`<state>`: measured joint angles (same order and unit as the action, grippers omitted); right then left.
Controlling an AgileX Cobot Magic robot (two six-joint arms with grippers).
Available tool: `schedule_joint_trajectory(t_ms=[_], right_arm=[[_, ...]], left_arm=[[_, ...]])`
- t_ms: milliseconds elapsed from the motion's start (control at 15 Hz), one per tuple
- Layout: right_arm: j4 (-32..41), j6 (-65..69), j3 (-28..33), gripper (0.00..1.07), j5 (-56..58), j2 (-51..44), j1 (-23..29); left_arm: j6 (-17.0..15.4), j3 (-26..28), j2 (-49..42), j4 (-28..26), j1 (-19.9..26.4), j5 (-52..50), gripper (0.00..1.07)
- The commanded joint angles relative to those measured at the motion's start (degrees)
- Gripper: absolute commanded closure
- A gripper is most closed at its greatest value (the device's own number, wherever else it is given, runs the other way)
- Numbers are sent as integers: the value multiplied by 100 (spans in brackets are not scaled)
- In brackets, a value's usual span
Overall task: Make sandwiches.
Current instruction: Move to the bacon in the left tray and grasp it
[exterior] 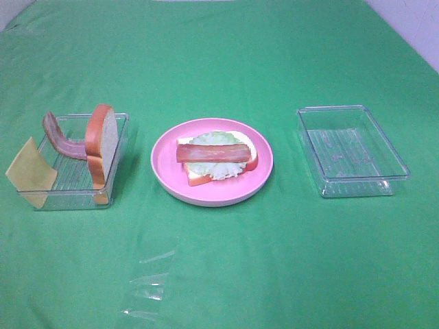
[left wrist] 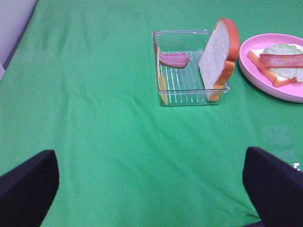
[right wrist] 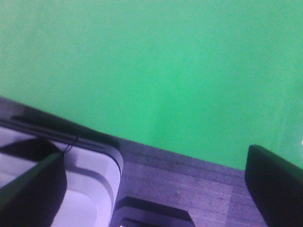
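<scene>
- One half-built sandwich (exterior: pixel 216 159) lies on the round pink plate (exterior: pixel 164 164), in the middle of the green cloth (exterior: pixel 274 260).
- Its base is a white bread slice (exterior: pixel 199 179) with an orange-brown crust, lying flat. Pale green lettuce (exterior: pixel 218 139) is on top of it, and a reddish-brown bacon strip (exterior: pixel 212 153) runs across the lettuce.
- More parts are in the left clear tray (exterior: pixel 120 120). A second bread slice (exterior: pixel 101 140) stands on edge against the wall nearest the plate. A curved bacon piece (exterior: pixel 58 137) sits behind it, and a yellow cheese square (exterior: pixel 29 175) leans at the far end with its top past the rim.
- The right clear tray (exterior: pixel 357 185) sits on the other side of the plate.
- Each tray is near the plate without touching it, and a strip of cloth shows in both gaps.
- I have broad bare cloth in front of all three, and more behind them up to the pale wall at the far corners.
- Something clear glints on the front cloth (exterior: pixel 147 288), left of centre. I cannot tell what it is.
- My left gripper (left wrist: pixel 151 194) hovers over bare cloth on the near side of the left tray, with its dark fingers spread wide and holding nothing.
- My right gripper (right wrist: pixel 151 189) hangs at the cloth's edge, above grey flooring and a pale rounded housing (right wrist: pixel 90 189). Its jaws are also wide apart and hold nothing.
</scene>
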<state>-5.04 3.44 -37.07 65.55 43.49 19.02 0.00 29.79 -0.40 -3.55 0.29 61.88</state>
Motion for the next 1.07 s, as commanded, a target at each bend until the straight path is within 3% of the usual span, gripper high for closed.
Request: schedule_joint_trajectory(t_ms=[67, 400, 733, 1067], right_arm=[[0, -46, 418, 10, -470, -997, -859], [74, -86, 894, 10, -590, -3426, -1891], [178, -258, 1112, 10, -269, -4463, -1902], [235, -298, 1117, 10, -269, -4555, -1891]], left_arm=[[0, -11, 0, -46, 6, -23, 9], [0, -11, 0, -46, 6, -23, 9], [0, -11, 0, -46, 6, -23, 9], [0, -11, -11, -46, 6, -23, 9]])
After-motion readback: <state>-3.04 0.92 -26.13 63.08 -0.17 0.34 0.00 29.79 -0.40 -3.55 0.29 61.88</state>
